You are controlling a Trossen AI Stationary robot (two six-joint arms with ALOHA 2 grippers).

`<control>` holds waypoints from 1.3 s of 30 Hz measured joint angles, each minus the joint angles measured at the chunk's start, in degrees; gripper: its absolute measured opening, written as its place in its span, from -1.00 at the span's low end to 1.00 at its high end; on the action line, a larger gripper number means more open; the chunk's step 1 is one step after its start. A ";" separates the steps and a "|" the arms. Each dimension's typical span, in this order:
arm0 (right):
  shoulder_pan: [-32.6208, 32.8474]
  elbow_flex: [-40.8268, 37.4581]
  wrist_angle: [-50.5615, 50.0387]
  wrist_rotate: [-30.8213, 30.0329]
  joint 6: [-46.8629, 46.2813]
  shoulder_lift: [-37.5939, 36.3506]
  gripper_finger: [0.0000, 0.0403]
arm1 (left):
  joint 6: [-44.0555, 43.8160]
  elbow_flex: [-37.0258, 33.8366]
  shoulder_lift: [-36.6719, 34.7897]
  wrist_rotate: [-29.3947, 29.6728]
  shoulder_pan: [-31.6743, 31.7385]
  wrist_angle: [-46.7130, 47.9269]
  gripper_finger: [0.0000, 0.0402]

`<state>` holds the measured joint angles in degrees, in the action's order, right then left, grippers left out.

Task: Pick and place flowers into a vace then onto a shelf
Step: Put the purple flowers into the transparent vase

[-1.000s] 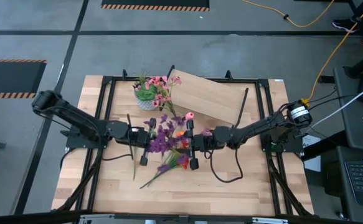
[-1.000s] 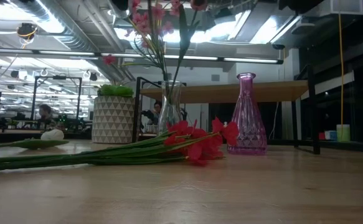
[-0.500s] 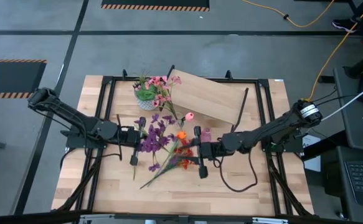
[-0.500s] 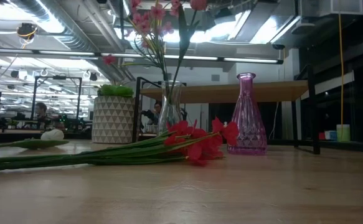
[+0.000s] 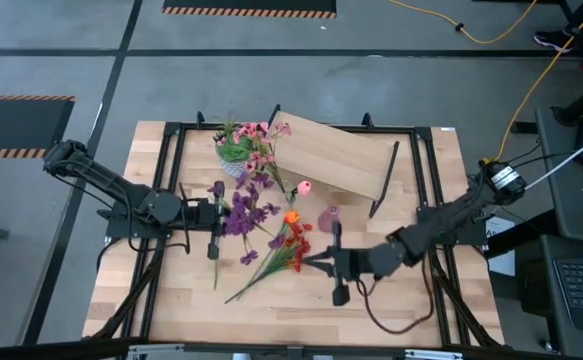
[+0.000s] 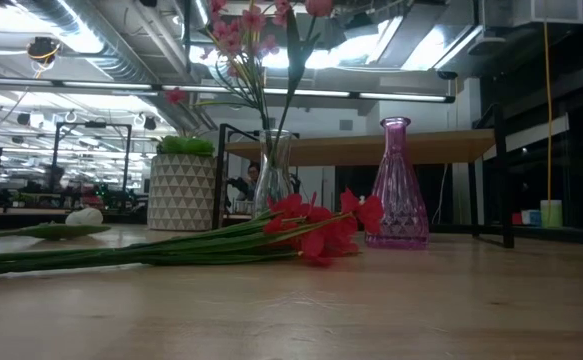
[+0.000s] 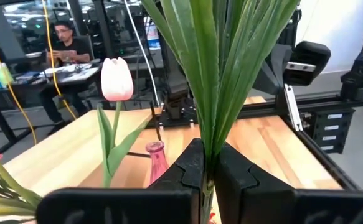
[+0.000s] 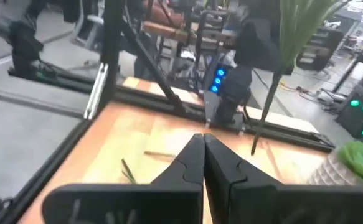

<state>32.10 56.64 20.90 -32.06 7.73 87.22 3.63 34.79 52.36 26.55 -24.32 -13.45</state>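
Holding the purple sprays (image 5: 239,214) upright by their green stems, with the left gripper (image 7: 207,180) pinching the bundle low down, above the left-centre of the table (image 5: 411,310). Judging the step in hand as carrying this bunch to a vase: keeping the stems vertical, moving slowly, and lining the stem ends over the narrow neck of the clear glass vase before lowering, not letting the blooms snag the pink flowers (image 6: 233,35) already standing in the clear vase (image 6: 274,175). Waiting with fingers pressed together on nothing, the right gripper (image 8: 202,163) hovering near the front edge, just right of the red-orange bunch (image 5: 293,250) lying flat on the wood. Standing at the far side, the shelf (image 5: 333,160), well apart from both claws.
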 joint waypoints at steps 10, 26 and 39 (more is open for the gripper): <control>1.53 -5.59 -1.64 -3.40 -6.84 -1.56 -0.99 | -0.97 -0.02 0.00 0.98 1.34 0.00 -0.94; 1.50 -28.68 12.09 -2.28 0.52 -22.45 -1.00 | 2.75 -0.11 10.48 8.53 9.04 -17.76 -0.94; 1.50 -32.72 13.95 -2.31 0.47 -27.39 -1.00 | 13.44 -0.11 29.97 20.83 9.30 -46.13 -0.95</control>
<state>33.61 23.92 34.85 -34.37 8.19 59.83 17.07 34.68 82.33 47.38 -15.02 -59.59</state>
